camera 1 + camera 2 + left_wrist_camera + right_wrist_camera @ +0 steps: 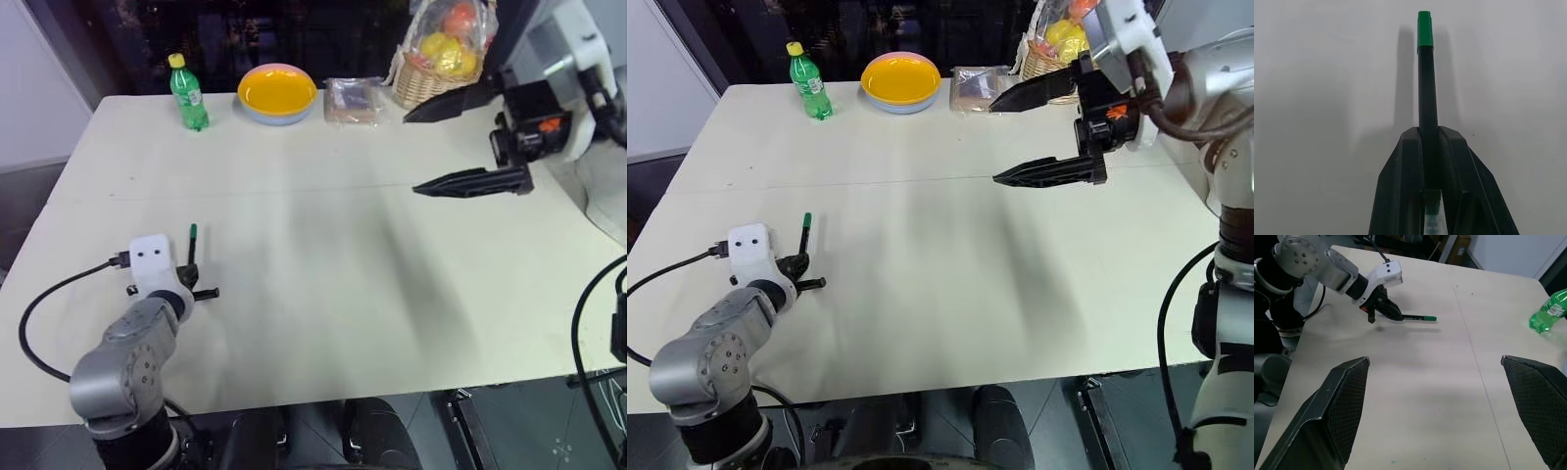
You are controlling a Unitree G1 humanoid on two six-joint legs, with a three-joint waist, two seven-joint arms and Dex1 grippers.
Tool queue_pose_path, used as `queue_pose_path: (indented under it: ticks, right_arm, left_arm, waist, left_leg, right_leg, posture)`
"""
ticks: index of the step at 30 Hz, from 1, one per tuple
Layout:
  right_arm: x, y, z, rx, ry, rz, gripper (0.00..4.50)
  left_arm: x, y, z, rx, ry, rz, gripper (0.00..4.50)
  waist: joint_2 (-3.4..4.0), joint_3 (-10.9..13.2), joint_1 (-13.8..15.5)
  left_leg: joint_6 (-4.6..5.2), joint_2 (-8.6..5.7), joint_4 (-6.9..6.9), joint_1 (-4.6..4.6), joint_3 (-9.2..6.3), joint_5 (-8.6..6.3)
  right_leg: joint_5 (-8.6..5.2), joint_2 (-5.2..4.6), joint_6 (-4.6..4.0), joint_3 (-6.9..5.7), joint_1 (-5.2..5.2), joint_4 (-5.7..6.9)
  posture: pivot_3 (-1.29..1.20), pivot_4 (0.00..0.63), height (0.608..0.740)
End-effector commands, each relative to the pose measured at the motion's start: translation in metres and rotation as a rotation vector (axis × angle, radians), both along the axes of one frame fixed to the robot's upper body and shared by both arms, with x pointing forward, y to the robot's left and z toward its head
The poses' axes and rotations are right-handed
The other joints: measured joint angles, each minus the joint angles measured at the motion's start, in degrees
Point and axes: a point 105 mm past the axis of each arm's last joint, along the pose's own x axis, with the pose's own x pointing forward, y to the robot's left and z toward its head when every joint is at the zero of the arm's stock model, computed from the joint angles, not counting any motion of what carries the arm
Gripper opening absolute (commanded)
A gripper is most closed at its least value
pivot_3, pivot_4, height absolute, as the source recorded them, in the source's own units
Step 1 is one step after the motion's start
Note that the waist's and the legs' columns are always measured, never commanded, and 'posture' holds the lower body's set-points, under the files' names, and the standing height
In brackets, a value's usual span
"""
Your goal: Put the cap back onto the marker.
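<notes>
Green plastic tips the far end of the marker (1427, 93): the cap (1424, 31) sits on the slim black barrel, in line with it. The marker's near end is clamped between the two black fingers of the left gripper (1431, 147), which is clenched on the barrel, so the pen sticks straight out past the fingertips. In the head views the marker (192, 247) points away from the robot, over the near left part of the table (323, 255), and in the right wrist view it appears to hang just above the pale tabletop, a faint shadow lying beside it. The left gripper (188, 279) carries a white block on its wrist, and a black cable loops from it across the table's near left corner. Well apart, high over the far right of the table, the right gripper (1034, 132) hangs with its jaws spread wide and nothing between them, its fingers pointing toward the robot's left. Along the far edge stand a green bottle (188, 94) with a yellow lid, then a yellow bowl (277, 92) just beside it to the right, then a clear-wrapped packet (354, 100), and at the far right corner a wicker basket (431, 83) with wrapped fruit.
</notes>
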Motion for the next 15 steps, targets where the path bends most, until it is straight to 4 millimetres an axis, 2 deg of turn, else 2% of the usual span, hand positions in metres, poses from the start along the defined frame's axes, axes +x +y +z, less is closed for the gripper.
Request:
queue_pose_path:
  ticks: [1,6,8,15]
  right_arm:
    - [-0.005,0.0005,0.0075,0.002,-0.045,0.009,4.5]
    - [-0.0048,0.001,0.0074,0.002,-0.046,0.008,4.5]
    - [-0.0048,0.0011,0.0074,0.002,-0.047,0.008,4.5]
    - [-0.0051,0.0008,0.0074,-0.002,-0.048,0.005,4.5]
  left_arm:
    - [-0.0008,-0.0046,0.013,0.009,-0.053,-0.011,0.98]
    - [-0.0011,-0.0061,0.013,0.005,-0.051,-0.011,3.34]
    - [-0.0012,-0.0067,0.0127,0.002,-0.049,-0.01,4.45]
    - [-0.0034,-0.0085,0.0105,-0.004,-0.046,-0.015,4.45]
  waist:
    - [0.0,0.0,0.01]
    - [0.0,0.0,0.03]
    - [0.0,0.0,0.02]
    - [0.0,0.0,0.02]
  left_leg:
    - [0.0,0.0,0.0,0.0,0.0,0.0]
    - [0.0,0.0,0.01,0.0,0.0,0.01]
    - [0.0,0.0,0.01,0.0,0.0,0.01]
    - [0.0,0.0,0.02,0.0,0.0,0.01]
  right_leg:
    - [0.0,0.0,0.0,0.0,0.0,0.0]
    - [0.0,0.01,0.01,0.0,0.01,0.01]
    - [0.01,0.02,0.01,0.0,0.01,0.01]
    - [0.01,0.03,0.02,0.0,0.01,0.01]
  posture:
    - [0.0,0.15,0.74]
    - [0.0,0.15,0.74]
    - [0.0,0.15,0.74]
    - [0.0,0.15,0.74]
